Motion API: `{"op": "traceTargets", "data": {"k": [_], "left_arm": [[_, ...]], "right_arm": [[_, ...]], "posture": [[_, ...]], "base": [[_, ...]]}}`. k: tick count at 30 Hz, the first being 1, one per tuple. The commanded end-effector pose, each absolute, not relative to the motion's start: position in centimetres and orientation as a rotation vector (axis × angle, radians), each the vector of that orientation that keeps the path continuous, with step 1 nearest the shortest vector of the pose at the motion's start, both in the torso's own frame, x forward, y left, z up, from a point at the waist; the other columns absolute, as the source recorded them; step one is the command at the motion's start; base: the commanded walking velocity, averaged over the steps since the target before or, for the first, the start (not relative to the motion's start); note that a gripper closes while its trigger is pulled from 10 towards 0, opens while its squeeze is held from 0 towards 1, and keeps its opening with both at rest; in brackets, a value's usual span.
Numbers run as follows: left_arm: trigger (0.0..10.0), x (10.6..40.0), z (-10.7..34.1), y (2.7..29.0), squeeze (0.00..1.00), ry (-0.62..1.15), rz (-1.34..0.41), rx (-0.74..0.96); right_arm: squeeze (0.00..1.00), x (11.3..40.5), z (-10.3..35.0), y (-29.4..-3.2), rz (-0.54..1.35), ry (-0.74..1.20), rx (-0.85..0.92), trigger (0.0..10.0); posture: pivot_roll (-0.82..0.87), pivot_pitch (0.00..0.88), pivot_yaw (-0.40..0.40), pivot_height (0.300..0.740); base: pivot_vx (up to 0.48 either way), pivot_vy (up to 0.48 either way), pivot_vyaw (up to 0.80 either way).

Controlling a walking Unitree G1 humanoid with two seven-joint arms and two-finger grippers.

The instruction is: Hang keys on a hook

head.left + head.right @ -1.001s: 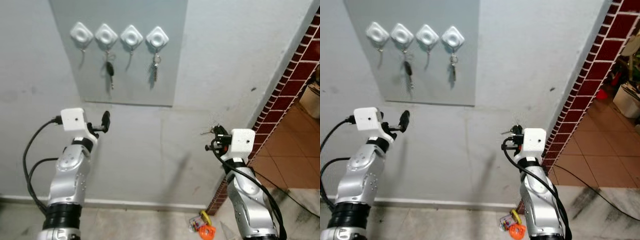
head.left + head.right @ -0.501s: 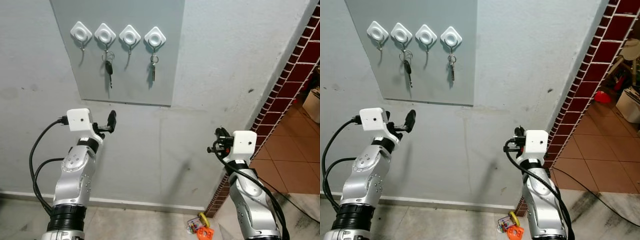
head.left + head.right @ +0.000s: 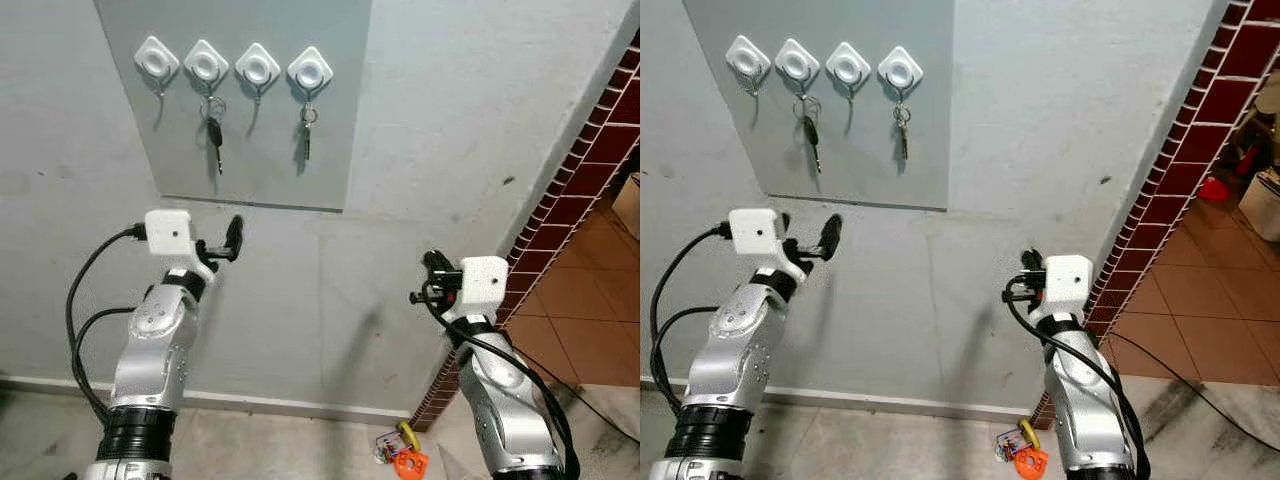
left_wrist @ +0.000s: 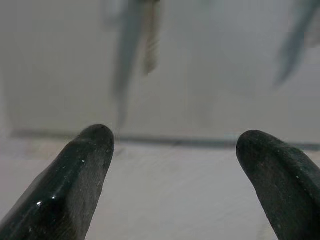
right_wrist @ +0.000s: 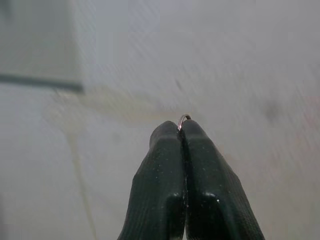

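Observation:
Four white diamond hooks sit in a row on a grey wall panel [image 3: 330, 150]. The first hook [image 3: 157, 57] and third hook [image 3: 258, 64] are bare. A black key [image 3: 214, 135] hangs from the second hook, and a silver key [image 3: 307, 138] from the fourth. My right gripper [image 3: 432, 268] is held up near the wall, low and right of the panel, shut on a thin metal key ring [image 5: 184, 118] that pokes out between its fingertips. My left gripper [image 3: 235, 232] is open just under the panel's lower edge, below the black key, with nothing between its fingers [image 4: 85, 165].
A red brick wall edge [image 3: 590, 170] runs down the right side, with terracotta floor tiles [image 3: 600, 330] beyond it. Small coloured objects [image 3: 402, 452] lie on the floor by the wall's foot. A cable [image 3: 80, 320] loops beside my left arm.
My left gripper has risen and shifted right, closer to the panel's lower edge. The right gripper stays about where it was, still shut. The view has shifted slightly.

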State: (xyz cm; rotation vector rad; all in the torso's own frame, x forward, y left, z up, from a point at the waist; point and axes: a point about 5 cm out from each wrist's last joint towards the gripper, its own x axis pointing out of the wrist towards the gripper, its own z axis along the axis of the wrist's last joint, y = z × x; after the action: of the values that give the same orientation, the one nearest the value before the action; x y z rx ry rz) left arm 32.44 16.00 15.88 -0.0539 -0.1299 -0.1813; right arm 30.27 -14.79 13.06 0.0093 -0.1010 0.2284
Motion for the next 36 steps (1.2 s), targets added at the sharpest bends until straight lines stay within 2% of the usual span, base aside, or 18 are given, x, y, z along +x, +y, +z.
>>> {"op": "traceTargets", "data": {"k": [1,5,16,25,36], "left_arm": [[10.0,32.1,17.1,15.6,0.0,-0.181,-0.209,-0.027],[10.0,31.9,17.9,15.3,0.0,-0.211,-0.221,-0.019],[10.0,30.9,19.8,15.1,0.0,-0.27,-0.23,-0.006],[10.0,30.6,20.1,15.3,0.0,-0.274,-0.221,0.007],[10.0,30.5,20.6,15.2,0.0,-0.282,-0.225,0.011]], "right_arm": [[0.0,31.2,14.3,-14.4,0.297,-0.131,0.02,10.0],[0.0,32.2,15.5,-13.9,0.362,-0.154,0.009,10.0],[0.0,34.9,19.2,-10.7,0.644,-0.213,0.029,10.0],[0.0,35.7,20.9,-8.7,0.786,-0.232,0.036,10.0],[0.0,35.9,22.8,-6.4,0.911,-0.288,0.128,10.0]], "posture": [[0.0,0.0,-0.009,0.74],[0.01,0.0,-0.015,0.74],[0.05,0.0,-0.049,0.74],[0.07,0.0,-0.064,0.74],[0.08,0.0,-0.062,0.74]], "base": [[0.0,0.0,0.0],[0.0,0.0,0.0],[0.0,0.0,0.0],[0.0,0.0,0.0],[0.0,0.0,0.0]]}}
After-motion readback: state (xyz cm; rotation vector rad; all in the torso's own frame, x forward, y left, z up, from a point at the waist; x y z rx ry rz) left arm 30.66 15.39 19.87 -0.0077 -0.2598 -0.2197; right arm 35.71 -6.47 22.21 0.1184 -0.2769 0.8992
